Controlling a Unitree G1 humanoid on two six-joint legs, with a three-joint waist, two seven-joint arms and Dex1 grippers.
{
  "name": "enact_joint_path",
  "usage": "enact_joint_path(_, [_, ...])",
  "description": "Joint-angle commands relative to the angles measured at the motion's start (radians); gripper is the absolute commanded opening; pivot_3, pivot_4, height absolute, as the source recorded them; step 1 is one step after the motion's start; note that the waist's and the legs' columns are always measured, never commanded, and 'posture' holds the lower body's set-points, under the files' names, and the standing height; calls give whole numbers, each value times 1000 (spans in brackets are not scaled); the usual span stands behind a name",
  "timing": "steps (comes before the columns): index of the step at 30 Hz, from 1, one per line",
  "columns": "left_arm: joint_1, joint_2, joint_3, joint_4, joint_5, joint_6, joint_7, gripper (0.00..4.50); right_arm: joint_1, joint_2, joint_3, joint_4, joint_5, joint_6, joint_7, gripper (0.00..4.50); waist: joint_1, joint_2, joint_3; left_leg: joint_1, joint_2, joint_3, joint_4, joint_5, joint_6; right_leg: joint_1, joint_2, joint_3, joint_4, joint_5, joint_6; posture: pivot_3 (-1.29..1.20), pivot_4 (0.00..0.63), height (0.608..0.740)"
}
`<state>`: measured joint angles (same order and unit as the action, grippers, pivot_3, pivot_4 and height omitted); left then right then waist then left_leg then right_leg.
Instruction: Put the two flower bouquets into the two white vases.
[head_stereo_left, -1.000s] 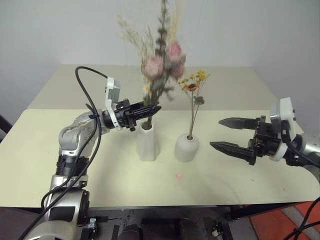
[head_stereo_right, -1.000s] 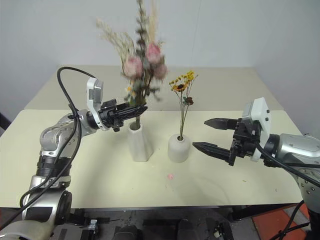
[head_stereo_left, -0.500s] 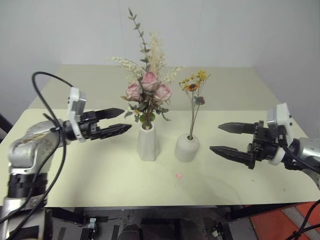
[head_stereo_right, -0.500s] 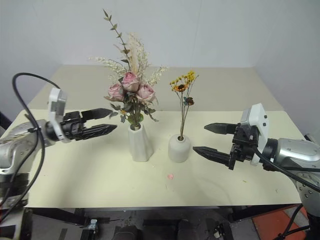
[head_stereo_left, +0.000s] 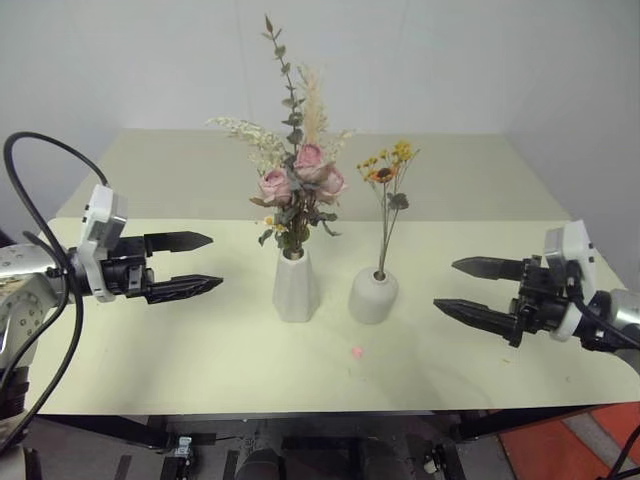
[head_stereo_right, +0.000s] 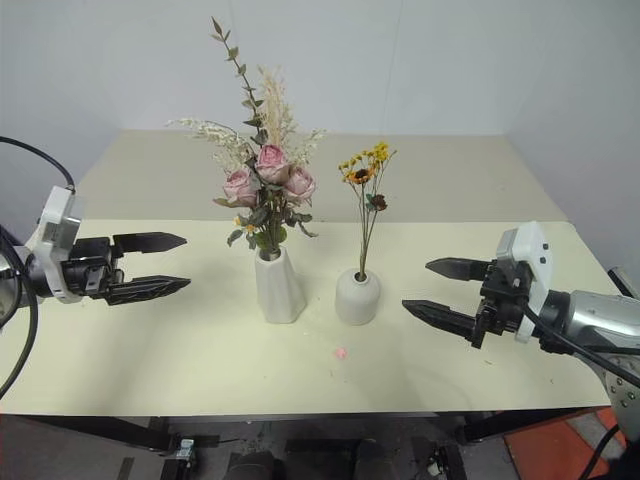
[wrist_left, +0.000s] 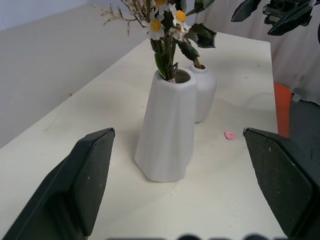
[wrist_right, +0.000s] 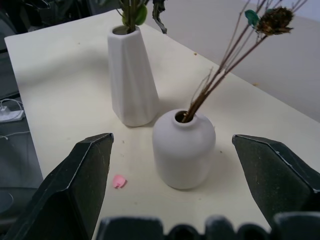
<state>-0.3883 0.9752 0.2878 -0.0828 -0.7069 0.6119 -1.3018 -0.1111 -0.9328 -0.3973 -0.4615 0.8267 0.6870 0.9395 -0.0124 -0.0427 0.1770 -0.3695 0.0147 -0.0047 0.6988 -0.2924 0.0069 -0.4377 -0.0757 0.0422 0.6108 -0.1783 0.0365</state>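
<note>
pale table (head_stereo_left: 150, 340), white walls (head_stereo_left: 500, 60).

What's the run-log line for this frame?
rose bunch: in tall vase | yellow sprig: in round vase | left gripper: open, empty | right gripper: open, empty

Both white vases, the tall cone (head_stereo_left: 296, 286) and the squat dome (head_stereo_left: 373, 295), looked like smooth matt ceramic. The rose bunch (head_stereo_left: 295, 190) and the yellow sprig (head_stereo_left: 388, 175) looked dry and papery. The bench (head_stereo_left: 200, 340) had a smooth, matt cream top.
</note>
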Motion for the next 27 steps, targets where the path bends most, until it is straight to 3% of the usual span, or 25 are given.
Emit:
enact_joint_path(1, [-13, -8, 5, -39, -3, -28, 12, 4486, -14, -25, -48, 0, 4, -17, 14, 4500, 0, 0, 0, 0, 0, 0, 0, 0, 0, 0, 0, 0, 0, 0, 0, 0, 150, 740])
enact_joint_path(15, [9, -27, 7, -72, 0, -45, 44, 4486, -55, -49, -43, 47, 2, -13, 42, 4500, -1, 0, 0, 0, 0, 0, 0, 0, 0, 0, 0, 0, 0, 0, 0, 0, 150, 740])
enact_joint_path(27, [0, -57, -1, -75, -6, -49, 112, 4486, -119, 9, 32, 114, -54, -41, 1, 4500, -1, 0, 0, 0, 0, 0, 0, 0, 0, 0, 0, 0, 0, 0, 0, 0, 150, 740])
